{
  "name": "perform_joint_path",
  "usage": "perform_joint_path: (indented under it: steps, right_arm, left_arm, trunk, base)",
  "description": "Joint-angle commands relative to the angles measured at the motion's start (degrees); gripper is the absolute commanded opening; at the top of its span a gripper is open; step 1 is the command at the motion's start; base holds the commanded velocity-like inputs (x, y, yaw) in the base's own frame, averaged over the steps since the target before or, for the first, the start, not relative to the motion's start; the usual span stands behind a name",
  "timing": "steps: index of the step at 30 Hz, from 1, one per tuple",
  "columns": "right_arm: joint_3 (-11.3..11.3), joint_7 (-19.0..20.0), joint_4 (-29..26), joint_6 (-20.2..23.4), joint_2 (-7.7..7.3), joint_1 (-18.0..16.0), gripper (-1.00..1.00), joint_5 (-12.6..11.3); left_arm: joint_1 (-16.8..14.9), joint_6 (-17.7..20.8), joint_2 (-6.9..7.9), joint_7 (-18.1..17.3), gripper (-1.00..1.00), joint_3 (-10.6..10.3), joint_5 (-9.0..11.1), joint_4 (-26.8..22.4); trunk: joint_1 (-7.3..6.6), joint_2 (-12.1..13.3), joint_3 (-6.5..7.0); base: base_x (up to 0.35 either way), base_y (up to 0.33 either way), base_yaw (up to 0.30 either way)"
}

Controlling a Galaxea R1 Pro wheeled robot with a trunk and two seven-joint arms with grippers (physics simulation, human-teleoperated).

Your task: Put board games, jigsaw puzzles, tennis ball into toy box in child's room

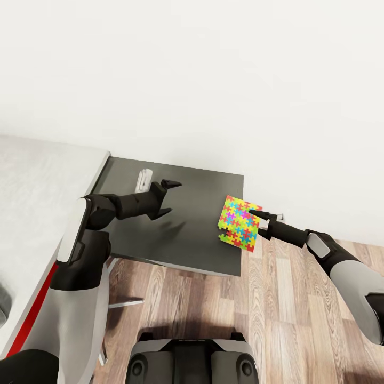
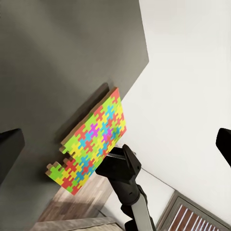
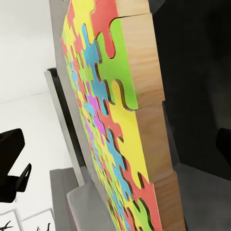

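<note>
- Multicoloured square wooden jigsaw puzzle (image 1: pixel 239 222): tilted up at the dark grey table section (image 1: pixel 176 213)'s right edge; probably stiff, light; best pinched by its edge.
- Right gripper (image 1: pixel 261 220): open around puzzle's edge.
- Left gripper (image 1: pixel 169 198): spread, empty.

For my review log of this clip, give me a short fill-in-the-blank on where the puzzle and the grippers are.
1. The jigsaw puzzle is at the open ____ gripper.
2. The puzzle is at the right edge of the ____ grey lower table section.
3. The left gripper holds ____.
4. The floor looks like ____.

Missing words: right; dark; nothing; wood
</note>
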Motion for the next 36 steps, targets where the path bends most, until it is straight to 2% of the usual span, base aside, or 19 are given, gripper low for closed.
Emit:
perform_joint_path:
  steps: [1, 27, 32, 36]
  right_arm:
    - [0.4, 0.1, 0.0, 0.2, -0.07, 0.0, -1.0, -0.5]
    - [0.4, 0.1, -0.6, 0.2, -1.33, 0.0, -1.0, -0.5]
    - [0.4, 0.1, -4.1, 0.2, -2.38, 0.5, -1.0, -0.5]
    - [0.3, 0.0, -8.4, 0.2, -3.12, 2.4, -1.0, -0.5]
  left_arm:
    - [0.0, 0.1, -0.05, 0.5, 1.0, 0.1, 0.4, 0.0]
    - [0.0, 0.1, -0.02, 0.5, 1.0, -0.2, 0.3, 0.0]
    - [0.1, 0.2, -0.01, 0.5, 1.0, -0.3, 0.3, -0.1]
    - [0.2, 0.3, -0.01, 0.5, 1.0, -0.5, 0.3, -0.3]
  trunk:
    - [0.03, -0.1, -0.07]
    - [0.03, -0.1, -0.07]
    - [0.03, -0.1, -0.07]
    - [0.03, -0.1, -0.07]
  base:
    - [0.0, 0.0, 0.006]
    - [0.0, 0.0, 0.001]
    - [0.0, 0.0, 0.0]
    - [0.0, 0.0, 0.0]
